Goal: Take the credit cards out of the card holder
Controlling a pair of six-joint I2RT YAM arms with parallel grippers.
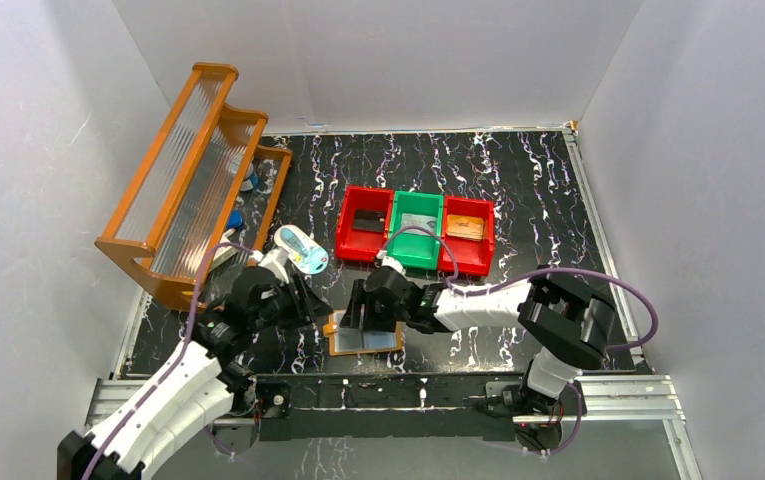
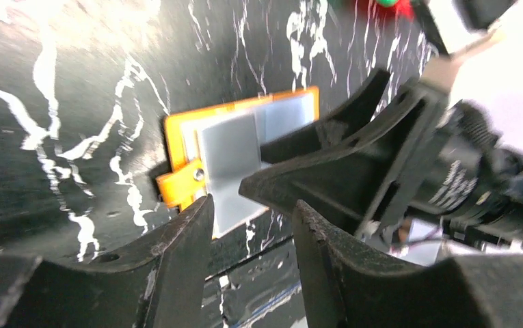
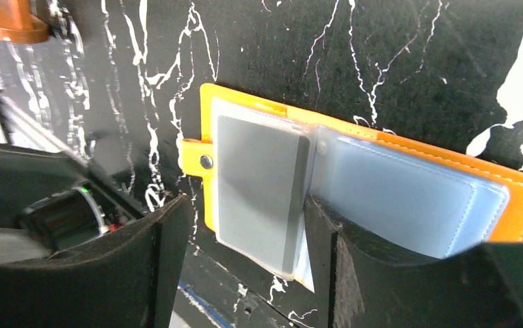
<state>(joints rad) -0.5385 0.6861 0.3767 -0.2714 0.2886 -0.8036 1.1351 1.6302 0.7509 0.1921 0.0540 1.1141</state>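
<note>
Card holder (image 3: 450, 160) lay open, orange, long axis left-right, holed tab (image 3: 193, 160) pointing left; shiny grey plastic sleeves lay on its left side. Left gripper (image 2: 253, 205) and right gripper (image 3: 245, 205) jaws stood apart.

Right end effector (image 1: 363, 318) over card holder (image 1: 383, 341)

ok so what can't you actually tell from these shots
- Card count: the right wrist view shows no clear card; cloudy sleeves hide any inside.
- Card holder, top view: mostly under the right end effector.
- Green bin contents, top view: too small.
</note>
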